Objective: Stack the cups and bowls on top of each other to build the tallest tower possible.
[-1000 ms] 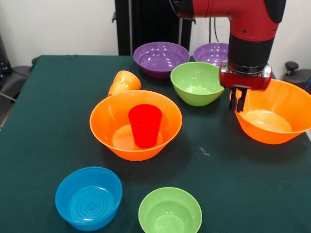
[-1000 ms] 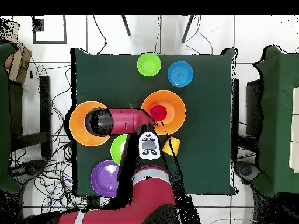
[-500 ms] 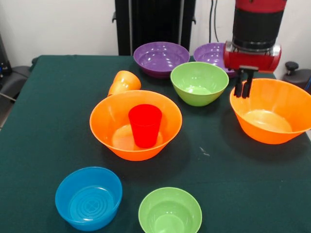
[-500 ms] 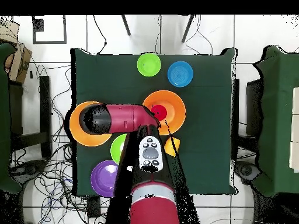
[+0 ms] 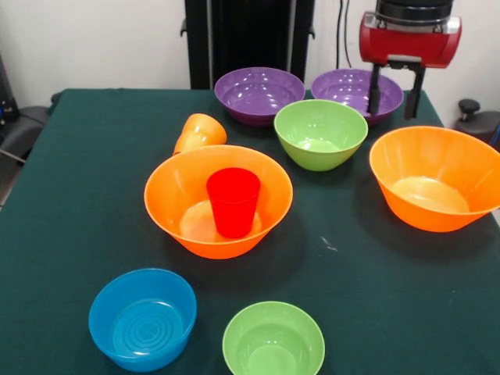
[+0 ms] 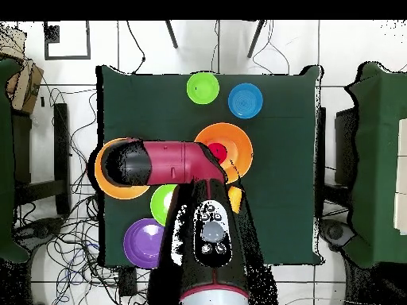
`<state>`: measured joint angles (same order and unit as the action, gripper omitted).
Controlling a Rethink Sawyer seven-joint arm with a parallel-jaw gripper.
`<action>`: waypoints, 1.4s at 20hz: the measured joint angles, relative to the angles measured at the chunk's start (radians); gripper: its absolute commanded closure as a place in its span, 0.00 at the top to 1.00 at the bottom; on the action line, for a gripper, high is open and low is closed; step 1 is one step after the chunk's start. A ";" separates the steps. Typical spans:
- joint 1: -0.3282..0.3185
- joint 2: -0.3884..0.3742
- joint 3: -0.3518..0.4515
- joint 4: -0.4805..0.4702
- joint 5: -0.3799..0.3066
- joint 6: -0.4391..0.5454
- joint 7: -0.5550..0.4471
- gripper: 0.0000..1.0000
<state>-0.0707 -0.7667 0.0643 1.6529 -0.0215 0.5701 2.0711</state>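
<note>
A red cup (image 5: 233,201) stands upright inside a large orange bowl (image 5: 168,195) at mid-table; overhead, that cup (image 6: 218,152) shows just beyond the arm. An orange cup (image 5: 200,133) lies on its side behind that bowl. A second large orange bowl (image 5: 437,187) sits empty at the right. My gripper (image 5: 393,92) hangs open and empty, high above this bowl's left rim. Two purple bowls (image 5: 259,94), a medium green bowl (image 5: 320,133), a blue bowl (image 5: 142,316) and a small green bowl (image 5: 273,340) stand apart on the table.
All bowls rest on a dark green cloth table (image 5: 94,156). A black column (image 5: 250,35) rises behind the far edge. Overhead, the red arm (image 6: 171,161) covers part of the left orange bowl (image 6: 107,179) and the green bowl (image 6: 161,202).
My gripper has risen from the right orange bowl's rim to well above it. Its fingers, close together before, now stand wide apart. No bowl or cup has moved.
</note>
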 measured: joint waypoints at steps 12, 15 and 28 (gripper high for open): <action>-0.009 0.046 0.001 0.003 0.000 -0.032 0.000 1.00; -0.012 0.075 0.001 0.003 0.000 -0.054 0.000 1.00; -0.006 0.194 -0.012 0.000 -0.039 -0.138 0.000 1.00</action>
<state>-0.0764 -0.5729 0.0525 1.6530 -0.0606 0.4323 2.0711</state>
